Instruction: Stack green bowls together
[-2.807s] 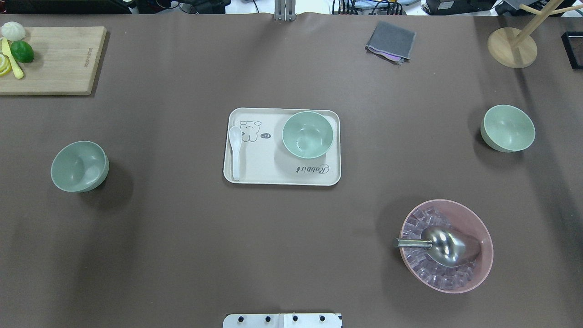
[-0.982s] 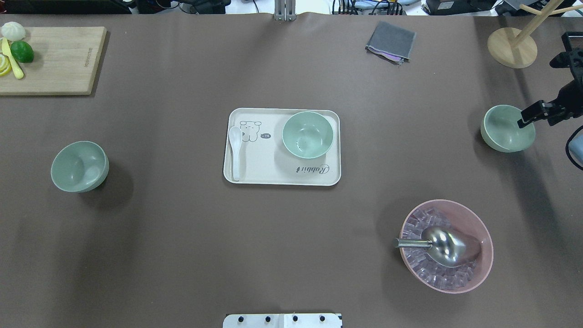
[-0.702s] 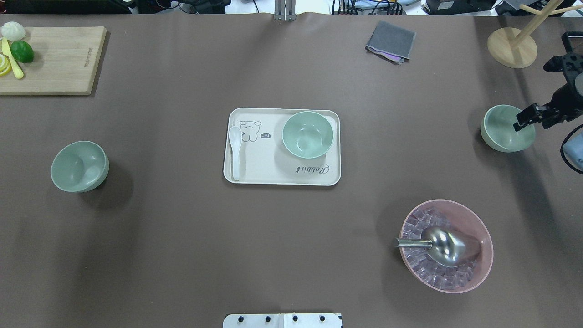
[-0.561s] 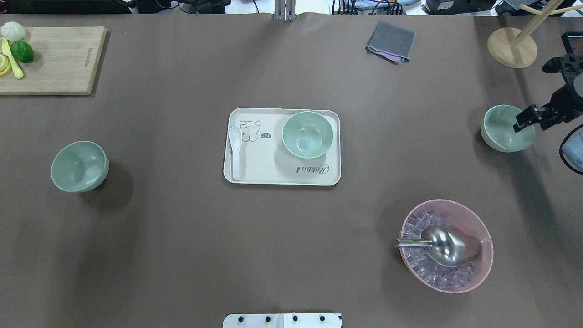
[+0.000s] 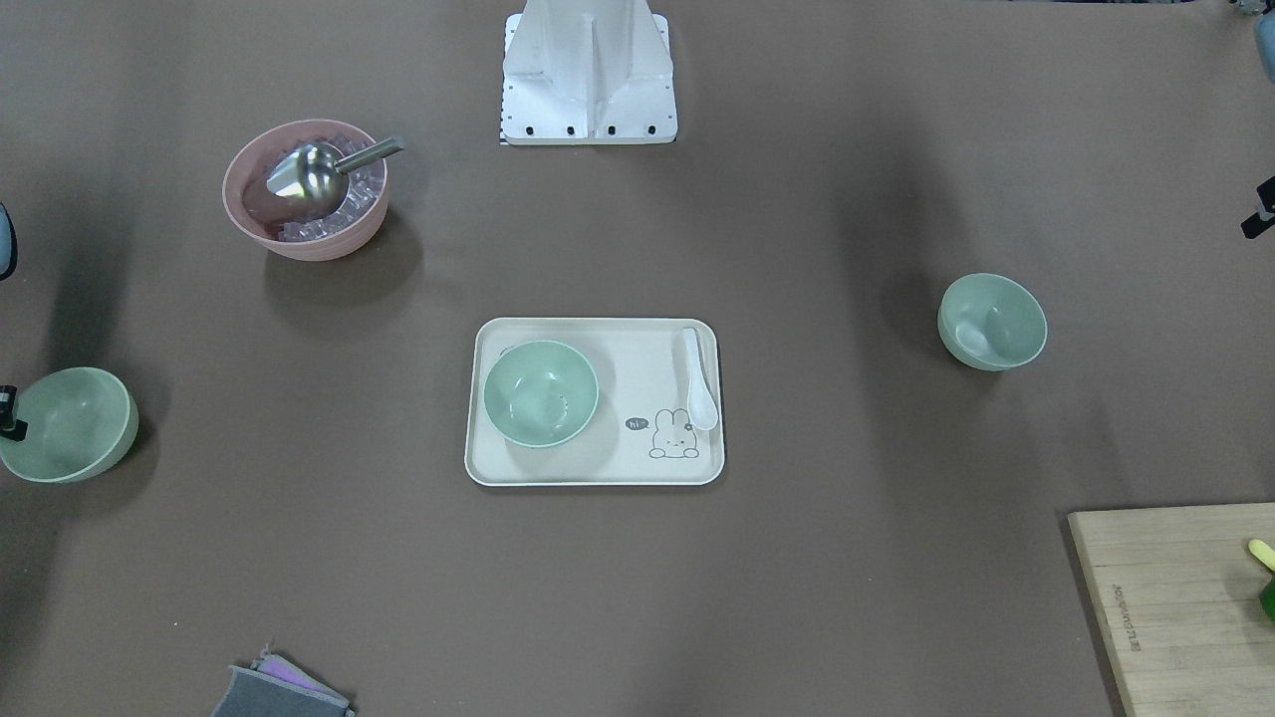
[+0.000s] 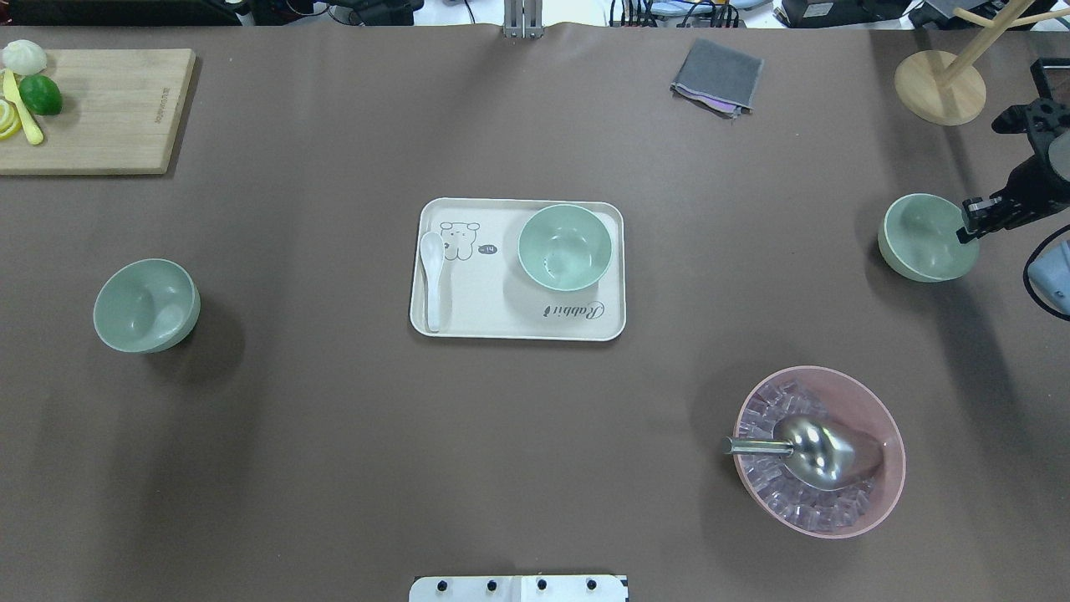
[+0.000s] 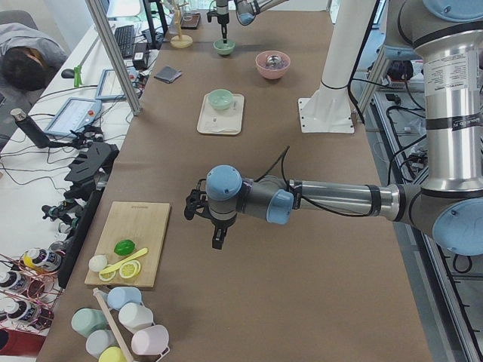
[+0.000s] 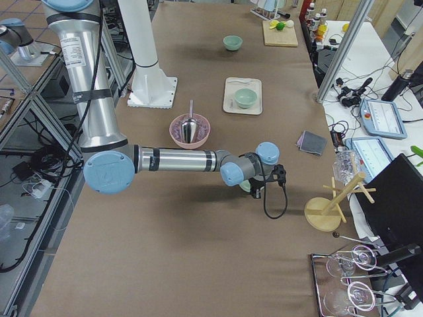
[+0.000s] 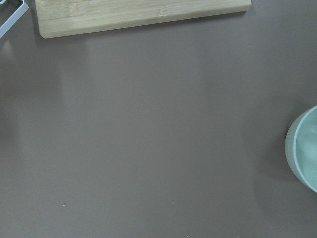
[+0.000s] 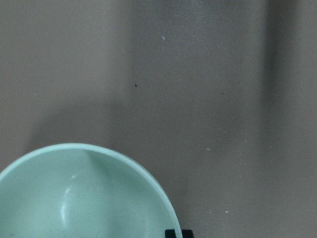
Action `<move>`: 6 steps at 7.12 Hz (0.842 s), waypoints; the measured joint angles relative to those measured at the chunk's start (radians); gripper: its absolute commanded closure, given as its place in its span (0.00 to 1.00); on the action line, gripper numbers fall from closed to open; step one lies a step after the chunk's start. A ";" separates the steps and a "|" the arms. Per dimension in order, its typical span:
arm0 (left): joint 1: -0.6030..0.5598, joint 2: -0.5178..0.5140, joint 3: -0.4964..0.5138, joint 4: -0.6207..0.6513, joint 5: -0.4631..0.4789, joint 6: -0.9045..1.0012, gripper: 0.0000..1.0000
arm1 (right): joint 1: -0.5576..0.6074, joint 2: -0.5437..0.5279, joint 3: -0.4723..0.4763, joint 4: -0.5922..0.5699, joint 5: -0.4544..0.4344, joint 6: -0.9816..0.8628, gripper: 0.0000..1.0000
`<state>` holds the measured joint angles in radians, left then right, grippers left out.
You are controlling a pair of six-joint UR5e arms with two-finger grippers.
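Nearest, at the overhead view's lower right, the pink ice bowl (image 6: 896, 468) and its metal scoop (image 6: 823, 451) play no part. Farther back, the left green bowl (image 6: 146, 305) stands mid-left and the tray green bowl (image 6: 565, 248) on the rabbit tray (image 6: 481, 309) at centre. The right gripper (image 6: 971, 224) sits at the right green bowl (image 6: 919, 238)'s rim at the right edge; it is closing. Best to pinch deep over the wall, lift level, and carry to the tray. I cannot tell how open the left gripper (image 7: 217, 241) is.

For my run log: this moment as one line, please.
right gripper: at right-side green bowl rim | grip: closing | stacked: none
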<state>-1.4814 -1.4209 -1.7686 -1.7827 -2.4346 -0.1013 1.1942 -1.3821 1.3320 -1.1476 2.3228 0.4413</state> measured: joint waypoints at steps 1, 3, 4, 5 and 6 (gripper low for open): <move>0.005 -0.004 0.001 -0.014 0.001 -0.039 0.02 | 0.001 0.013 0.023 -0.007 0.008 0.031 1.00; 0.056 -0.017 0.002 -0.033 0.003 -0.135 0.03 | -0.002 0.068 0.101 -0.045 0.052 0.189 1.00; 0.111 -0.037 0.004 -0.035 0.009 -0.219 0.03 | -0.025 0.112 0.141 -0.061 0.079 0.314 1.00; 0.168 -0.056 0.008 -0.036 0.024 -0.284 0.05 | -0.066 0.164 0.171 -0.067 0.088 0.456 1.00; 0.221 -0.076 0.017 -0.038 0.042 -0.334 0.06 | -0.118 0.219 0.196 -0.068 0.080 0.600 1.00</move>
<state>-1.2602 -1.4971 -1.7517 -1.8205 -2.3923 -0.4353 1.0763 -1.1634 1.5279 -1.2160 2.4027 1.0418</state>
